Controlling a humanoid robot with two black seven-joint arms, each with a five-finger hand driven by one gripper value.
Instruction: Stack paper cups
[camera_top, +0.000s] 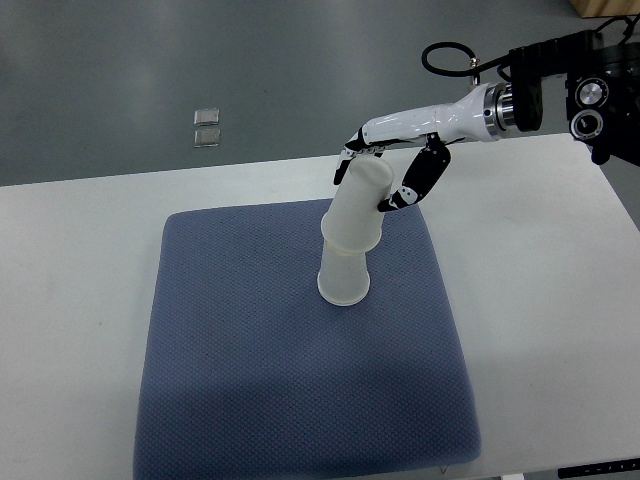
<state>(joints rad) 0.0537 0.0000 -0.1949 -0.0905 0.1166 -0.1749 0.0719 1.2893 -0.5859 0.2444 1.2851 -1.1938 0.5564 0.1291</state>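
counter (560, 260): white, fills most of the view
mat (250, 370): blue-grey, textured, square, lies mid-counter
cups (352, 235): white paper, upside down, upper one sits tilted over lower one; stack stands on the mat's far half
right hand (385, 180): arm enters from right edge, fingers wrapped around the upper cup's top, thumb on its right side
floor (200, 70): grey, smooth, beyond the counter's far edge
floor item (207, 127): small clear pieces, can't tell what
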